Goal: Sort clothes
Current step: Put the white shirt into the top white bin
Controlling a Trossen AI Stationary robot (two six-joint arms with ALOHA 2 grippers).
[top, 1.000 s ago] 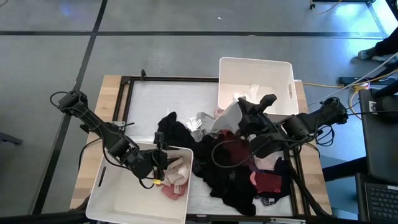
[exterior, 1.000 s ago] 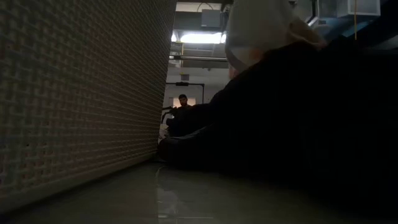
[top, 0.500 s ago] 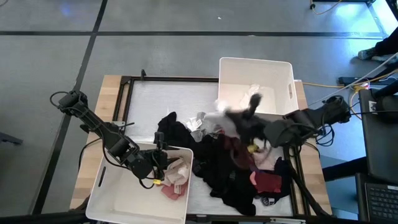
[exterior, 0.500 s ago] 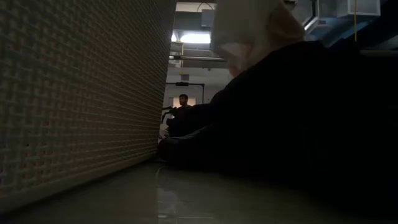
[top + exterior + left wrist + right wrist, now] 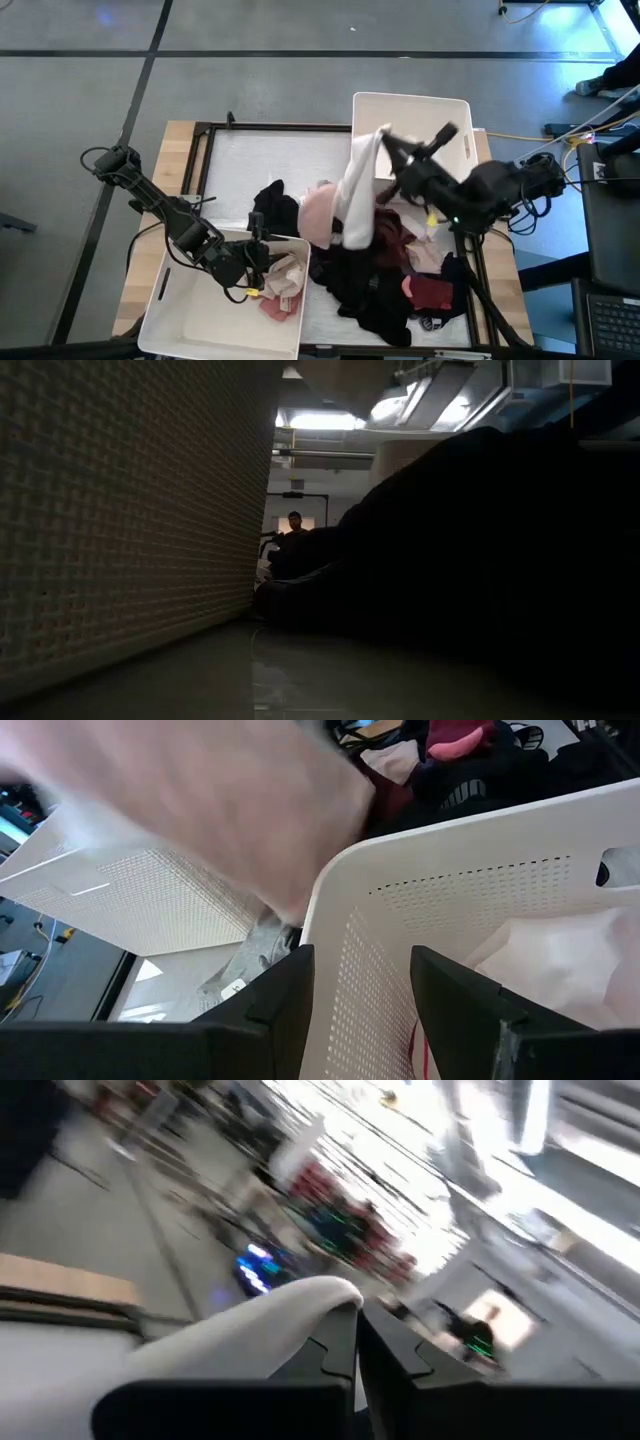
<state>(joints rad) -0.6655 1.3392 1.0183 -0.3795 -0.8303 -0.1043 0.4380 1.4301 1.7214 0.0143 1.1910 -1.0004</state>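
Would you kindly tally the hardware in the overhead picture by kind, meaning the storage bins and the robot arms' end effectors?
White rectangular plastic bins: 2, one at the far right and one at the near left.
End effectors: 2, the left end effector over the near bin and the right end effector lifting a white fabric garment.
Total: 4.

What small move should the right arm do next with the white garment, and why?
Probably carry it a little farther over the far bin and open. The right pincer is shut on the white garment, which hangs beside that bin's near-left corner, above the pile, so releasing now would likely drop it back.
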